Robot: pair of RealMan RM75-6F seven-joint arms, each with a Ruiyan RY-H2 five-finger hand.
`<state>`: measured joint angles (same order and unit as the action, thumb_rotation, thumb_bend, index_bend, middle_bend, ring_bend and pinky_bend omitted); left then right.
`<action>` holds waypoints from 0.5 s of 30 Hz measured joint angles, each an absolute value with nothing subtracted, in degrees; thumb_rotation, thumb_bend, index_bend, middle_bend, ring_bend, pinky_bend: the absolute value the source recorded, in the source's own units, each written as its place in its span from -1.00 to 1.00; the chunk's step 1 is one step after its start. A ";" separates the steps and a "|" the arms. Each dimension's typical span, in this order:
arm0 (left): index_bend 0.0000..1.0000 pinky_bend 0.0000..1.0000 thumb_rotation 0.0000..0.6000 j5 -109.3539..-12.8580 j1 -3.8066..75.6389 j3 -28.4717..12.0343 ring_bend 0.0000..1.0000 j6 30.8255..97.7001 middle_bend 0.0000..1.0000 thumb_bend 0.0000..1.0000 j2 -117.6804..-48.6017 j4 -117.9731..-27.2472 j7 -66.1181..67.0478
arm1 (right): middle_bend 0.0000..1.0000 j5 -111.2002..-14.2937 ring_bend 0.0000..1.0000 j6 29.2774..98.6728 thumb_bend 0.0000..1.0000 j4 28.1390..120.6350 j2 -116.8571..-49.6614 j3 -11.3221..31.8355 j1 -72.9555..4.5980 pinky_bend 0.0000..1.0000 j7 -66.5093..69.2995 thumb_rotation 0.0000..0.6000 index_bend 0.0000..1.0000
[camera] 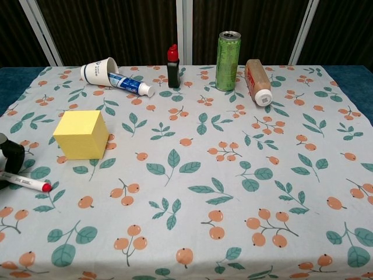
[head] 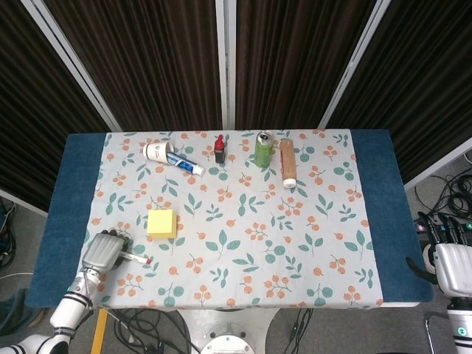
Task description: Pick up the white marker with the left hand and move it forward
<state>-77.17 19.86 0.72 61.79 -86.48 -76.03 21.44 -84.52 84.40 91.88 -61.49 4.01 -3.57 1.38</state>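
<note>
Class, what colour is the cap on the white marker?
Red; the white marker shows it best in the chest view.

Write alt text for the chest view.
At the left edge a robot hand sits over the back end of a white marker lying on a floral tablecloth, red cap pointing right. A yellow block stands just beyond it; along the far edge are a tipped cup with toothpaste, a small bottle, a green can and a lying bottle.

A lab test bench: dark curtain panels (head: 147,59), loose floor cables (head: 450,192), a cloth-covered table (head: 376,184).
</note>
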 measured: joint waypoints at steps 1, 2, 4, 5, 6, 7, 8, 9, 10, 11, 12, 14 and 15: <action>0.25 -0.10 1.00 -77.31 19.86 0.76 -0.18 61.88 0.27 -0.21 -86.52 -75.88 21.21 | -0.55 -84.55 -0.95 84.41 -0.74 91.88 -61.49 4.00 -3.56 -0.92 1.39 1.00 -0.85; 0.26 -0.07 1.00 -77.49 19.86 0.81 -0.17 61.97 0.28 -0.20 -86.56 -75.70 20.86 | -0.55 -84.58 -0.95 84.41 -0.74 91.88 -61.50 3.98 -3.56 -0.92 1.43 1.00 -0.85; 0.28 -0.02 1.00 -77.81 19.89 0.89 -0.14 62.05 0.30 -0.19 -86.59 -75.34 20.21 | -0.55 -84.58 -0.95 84.40 -0.74 91.93 -61.46 3.99 -3.56 -0.92 1.48 1.00 -0.85; 0.30 0.02 1.00 -77.99 19.92 0.94 -0.11 62.03 0.32 -0.18 -86.58 -75.13 19.66 | -0.55 -84.59 -0.95 84.39 -0.74 91.95 -61.43 4.00 -3.58 -0.92 1.49 1.00 -0.85; 0.31 0.06 1.00 -78.15 19.96 0.98 -0.09 62.01 0.33 -0.18 -86.56 -74.95 19.14 | -0.55 -84.59 -0.95 84.41 -0.74 91.99 -61.41 4.02 -3.58 -0.92 1.50 1.00 -0.85; 0.32 0.09 1.00 -78.37 19.99 1.03 -0.08 62.00 0.34 -0.18 -86.52 -74.73 18.53 | -0.55 -84.60 -0.95 84.44 -0.74 92.02 -61.38 4.03 -3.57 -0.92 1.51 1.00 -0.85; 0.33 0.13 1.00 -78.74 20.04 1.11 -0.05 62.02 0.35 -0.17 -86.47 -74.39 17.57 | -0.55 -84.60 -0.95 84.46 -0.74 92.05 -61.36 4.04 -3.56 -0.92 1.52 1.00 -0.85; 0.35 0.16 1.00 -79.04 20.05 1.15 -0.02 62.09 0.36 -0.16 -86.45 -74.11 16.72 | -0.55 -84.60 -0.95 84.47 -0.74 92.11 -61.33 4.05 -3.55 -0.92 1.54 1.00 -0.85; 0.35 0.17 1.00 -79.39 20.06 1.19 -0.01 62.23 0.37 -0.15 -86.43 -73.75 15.75 | -0.55 -84.60 -0.95 84.49 -0.74 92.15 -61.30 4.05 -3.54 -0.92 1.54 1.00 -0.85; 0.36 0.17 1.00 -79.96 20.06 1.27 0.00 62.47 0.38 -0.14 -86.41 -73.16 14.28 | -0.55 -84.60 -0.95 84.50 -0.74 92.19 -61.28 4.03 -3.52 -0.92 1.52 1.00 -0.85; 0.37 0.18 1.00 -80.42 20.06 1.34 0.01 62.68 0.38 -0.14 -86.39 -72.64 13.05 | -0.55 -84.59 -0.95 84.49 -0.74 92.27 -61.23 4.03 -3.51 -0.92 1.50 1.00 -0.85; 0.37 0.18 1.00 -81.59 20.04 1.56 0.02 63.21 0.38 -0.14 -86.33 -71.18 9.85 | -0.55 -84.56 -0.95 84.46 -0.74 92.41 -61.13 4.04 -3.51 -0.92 1.45 1.00 -0.85; 0.37 0.18 1.00 -82.08 20.03 1.66 0.02 63.46 0.38 -0.14 -86.30 -70.48 8.37 | -0.55 -84.55 -0.95 84.48 -0.74 92.51 -61.08 4.05 -3.50 -0.92 1.41 1.00 -0.85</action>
<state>-82.08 20.03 1.66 63.46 -86.30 -70.48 8.37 -84.55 84.48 92.51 -61.08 4.05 -3.50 1.41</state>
